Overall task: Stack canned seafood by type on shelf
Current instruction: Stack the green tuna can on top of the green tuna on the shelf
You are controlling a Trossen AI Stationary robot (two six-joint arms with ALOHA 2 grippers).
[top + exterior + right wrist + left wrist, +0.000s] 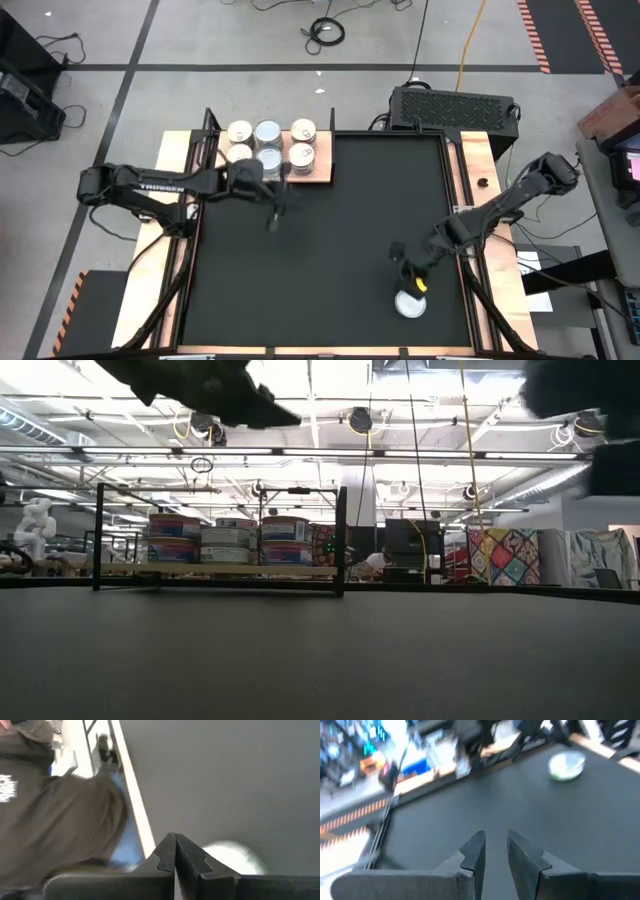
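While the left gripper (277,208) hangs over the black mat (330,240) just in front of the shelf, its two dark fingers (475,852) stand a little apart with nothing between them. Beside it, the flat board of light wood (322,172) carries small round tins (270,145) with cream and silvery tops, grouped close together in stacks. Farther off, near the mat's front right corner, the right gripper (410,282) has its fingers pressed together, empty, just beside a lone pale round tin (409,305) lying flat.
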